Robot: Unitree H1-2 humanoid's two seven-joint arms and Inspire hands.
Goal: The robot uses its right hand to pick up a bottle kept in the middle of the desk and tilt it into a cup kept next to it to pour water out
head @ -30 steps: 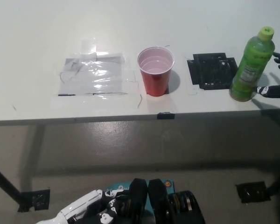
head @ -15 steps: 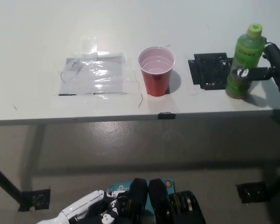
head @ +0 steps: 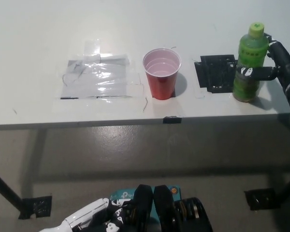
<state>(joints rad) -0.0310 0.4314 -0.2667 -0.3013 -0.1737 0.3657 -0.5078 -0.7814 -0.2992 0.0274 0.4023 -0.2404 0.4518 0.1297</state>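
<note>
Right hand [head: 273, 65] open around green bottle [head: 248, 65], upright on worktop [head: 34, 34] right of red cup [head: 161, 73], ready for gripping. Left hand [head: 84, 220] low, grip unclear.

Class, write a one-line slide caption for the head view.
Black right robot hand reaches around the upright green bottle on the white desk, right of a red cup.
</note>
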